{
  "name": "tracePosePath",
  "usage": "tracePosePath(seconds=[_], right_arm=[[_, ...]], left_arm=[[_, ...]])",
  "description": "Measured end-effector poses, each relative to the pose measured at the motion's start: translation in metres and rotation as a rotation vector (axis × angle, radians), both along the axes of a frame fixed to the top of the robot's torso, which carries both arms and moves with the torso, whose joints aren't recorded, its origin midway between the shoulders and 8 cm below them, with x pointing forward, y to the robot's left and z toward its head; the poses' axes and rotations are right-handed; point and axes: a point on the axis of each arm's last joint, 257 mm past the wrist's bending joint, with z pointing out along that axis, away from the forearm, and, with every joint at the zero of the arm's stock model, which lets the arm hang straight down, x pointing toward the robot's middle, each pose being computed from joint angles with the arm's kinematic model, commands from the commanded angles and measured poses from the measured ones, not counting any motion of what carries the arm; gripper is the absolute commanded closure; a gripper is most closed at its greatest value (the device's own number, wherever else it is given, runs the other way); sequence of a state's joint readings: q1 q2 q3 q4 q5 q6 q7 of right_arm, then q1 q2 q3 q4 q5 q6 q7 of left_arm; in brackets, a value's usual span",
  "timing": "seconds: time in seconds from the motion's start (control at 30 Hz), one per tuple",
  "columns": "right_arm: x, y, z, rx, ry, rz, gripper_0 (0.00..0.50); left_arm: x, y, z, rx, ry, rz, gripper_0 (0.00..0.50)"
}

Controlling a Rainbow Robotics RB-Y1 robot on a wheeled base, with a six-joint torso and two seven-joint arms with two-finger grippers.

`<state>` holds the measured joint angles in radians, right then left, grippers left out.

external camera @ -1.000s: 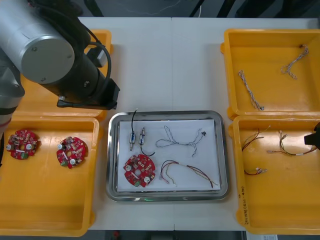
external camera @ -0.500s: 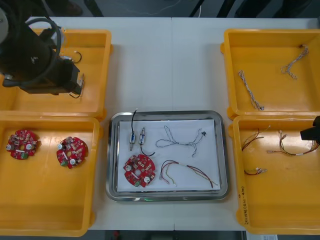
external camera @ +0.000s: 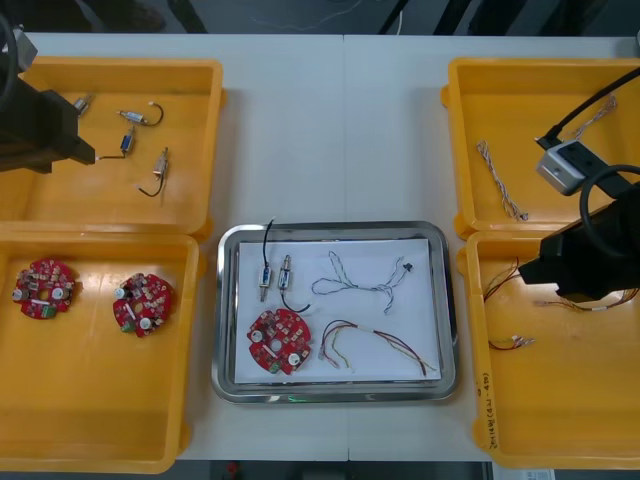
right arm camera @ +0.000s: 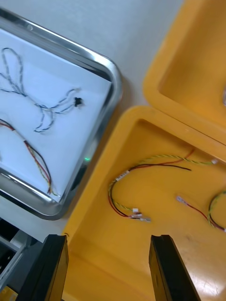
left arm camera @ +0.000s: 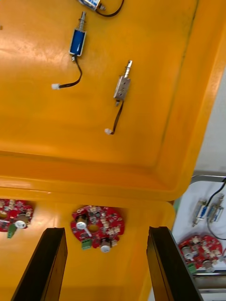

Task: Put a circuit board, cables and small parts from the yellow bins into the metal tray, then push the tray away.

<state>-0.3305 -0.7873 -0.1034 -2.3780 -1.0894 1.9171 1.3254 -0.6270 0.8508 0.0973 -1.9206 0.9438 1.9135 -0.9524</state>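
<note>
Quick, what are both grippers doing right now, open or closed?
Left gripper: open, empty, over the left yellow bins.
Right gripper: open, empty, over the near right yellow bin.

No legible text, label, brand, number or sign found. Noted only: a short line of small dark print on the rim of the near right bin (external camera: 487,408), on the side facing the tray (external camera: 449,300), running along the rim; characters too small to make out.
</note>
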Motion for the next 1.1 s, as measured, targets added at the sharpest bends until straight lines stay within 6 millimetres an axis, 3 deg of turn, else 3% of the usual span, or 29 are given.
tracePosePath(seconds=[0.37, 0.83, 1.1], right_arm=[[-0.015, 0.069, -0.007, -0.135, -0.028, 0.276, 0.0], [-0.037, 0.107, -0.05, -0.316, -0.012, 0.47, 0.0], [-0.044, 0.15, -0.067, -0.411, -0.082, 0.7, 0.0]], left_arm=[[-0.026, 0.029, -0.032, 0.075, 0.03, -0.05, 0.0], [-0.064, 0.046, -0.063, 0.102, 0.065, -0.028, 0.0], [-0.076, 0.055, -0.071, 0.102, 0.08, -0.006, 0.0]])
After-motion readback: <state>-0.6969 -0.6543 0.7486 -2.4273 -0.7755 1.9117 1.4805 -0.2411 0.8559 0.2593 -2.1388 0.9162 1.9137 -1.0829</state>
